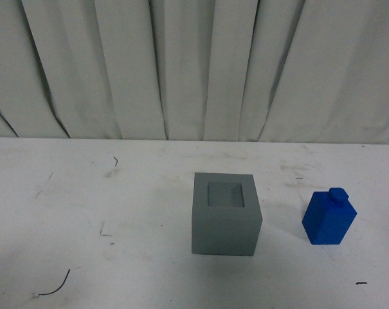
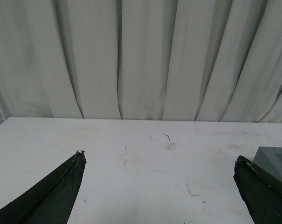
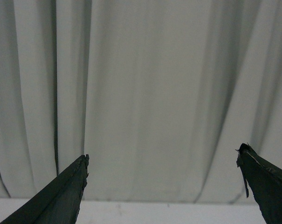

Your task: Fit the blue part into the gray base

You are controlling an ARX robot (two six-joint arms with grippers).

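- We see a pale, off-white curtain (image 1: 181, 64) filling the whole background, its cloth hanging in broad, soft vertical folds.
- Below it lies a white table (image 1: 85, 193), flat and matte, its surface smudged with faint gray scuffs.
- We see the left gripper (image 2: 159, 157) in its wrist view as two dark, tapering, wedge-shaped fingers with rough tips. Its jaws are spread wide with nothing between them, above the bare tabletop.
- The right gripper (image 3: 164, 152) has the same dark pointed fingers. Its jaws are also wide apart and empty, and it faces the curtain with only a strip of table edge beneath.
- The gray base (image 1: 225, 215) is a plain matte cube with sharp edges and a square recess sunk in its top face. It stands near the middle of the table, and one corner of it shows beside a left finger in the left wrist view.
- The blue part (image 1: 328, 219) is a bright matte rectangular block, narrower than the base, with a small square knob on top. It stands upright on the table to the right of the base, apart from it.
- A thin, dark curved wire (image 1: 54, 288) lies near the table's front left.
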